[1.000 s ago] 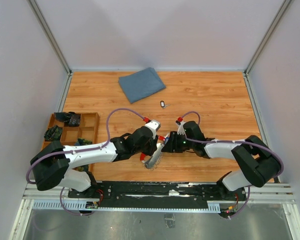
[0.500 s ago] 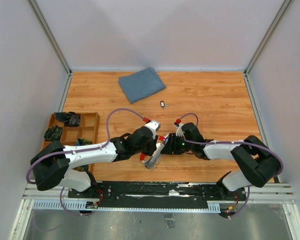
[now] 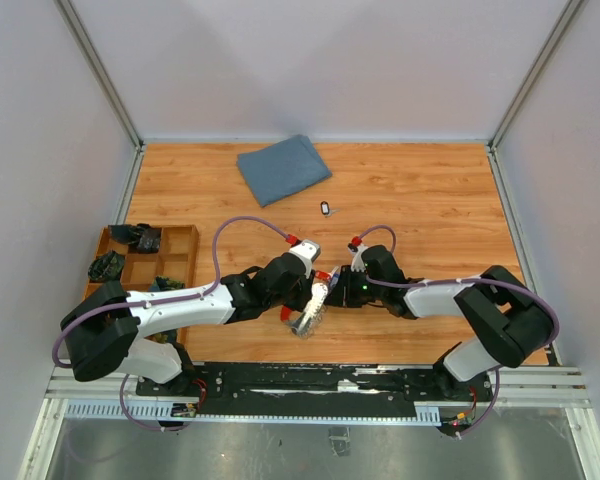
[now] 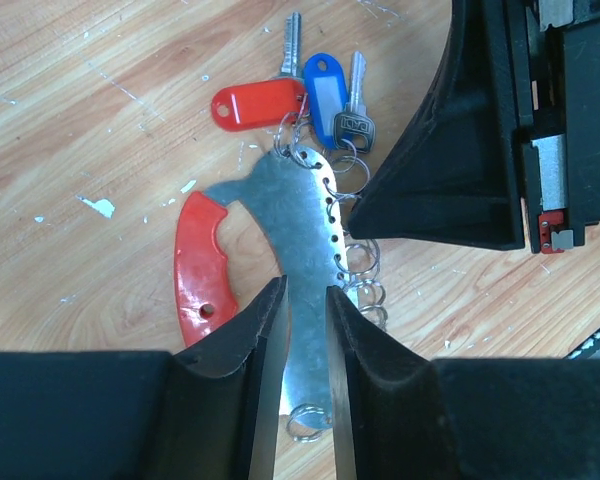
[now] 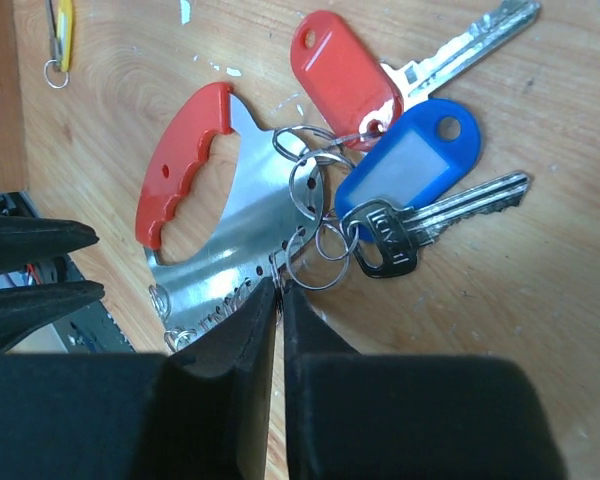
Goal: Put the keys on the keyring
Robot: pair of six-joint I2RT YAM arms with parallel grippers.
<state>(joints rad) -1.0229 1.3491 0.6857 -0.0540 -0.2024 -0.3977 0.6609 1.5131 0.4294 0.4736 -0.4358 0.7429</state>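
The keyring point(image 3: 307, 320) is a flat silver plate point(image 4: 300, 215) with a red curved handle point(image 4: 195, 265) and several small split rings along its edge. It lies on the wood between my two grippers. A blue-tagged key point(image 5: 410, 165) and a red-tagged key point(image 5: 345, 75) hang on its rings, and both show in the left wrist view point(image 4: 325, 95). My left gripper point(image 4: 305, 295) is partly open above the plate. My right gripper point(image 5: 280, 290) is shut on a small ring at the plate's edge. A yellow-headed key point(image 5: 64, 28) lies apart on the wood.
A folded blue cloth point(image 3: 283, 168) lies at the back. A small loose key point(image 3: 324, 208) lies in front of it. A wooden compartment tray point(image 3: 185, 245) with dark items stands at the left. Both arms point(image 3: 180, 305) stretch low across the near part of the table.
The right arm has shifted slightly to the left and the plate has tilted a little. Both grippers stay at the keyring.
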